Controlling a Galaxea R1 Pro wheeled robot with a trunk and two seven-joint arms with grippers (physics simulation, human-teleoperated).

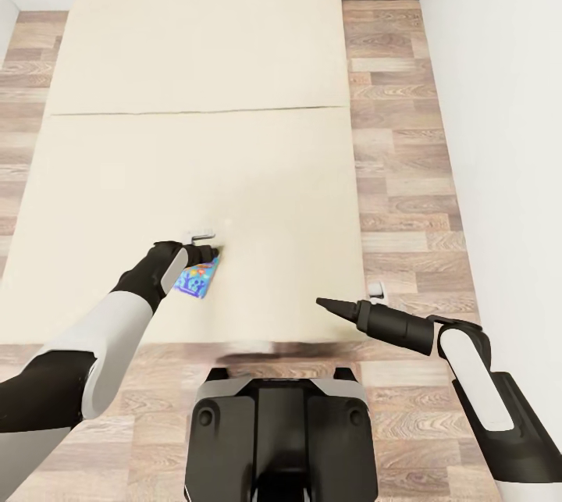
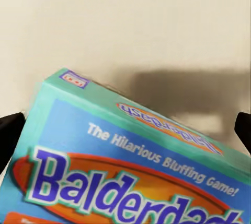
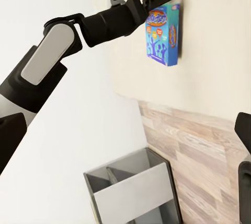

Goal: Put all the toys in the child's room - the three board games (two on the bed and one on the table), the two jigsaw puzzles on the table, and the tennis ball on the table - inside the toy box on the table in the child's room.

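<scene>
Left pincer (image 1: 209, 252) pinching board game (image 1: 197, 278) | bed (image 1: 195, 57) underneath | right pincer (image 1: 321, 302) wide open

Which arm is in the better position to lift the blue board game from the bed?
The left. Its hand is already at the blue board game on the bed, with a finger at each side of the box. The right hand hangs off to the side over the mattress edge, away from the game.

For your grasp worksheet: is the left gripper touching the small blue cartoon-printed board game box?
Touching. The right wrist view shows the left gripper closed on the top edge of the small blue board game box.
</scene>
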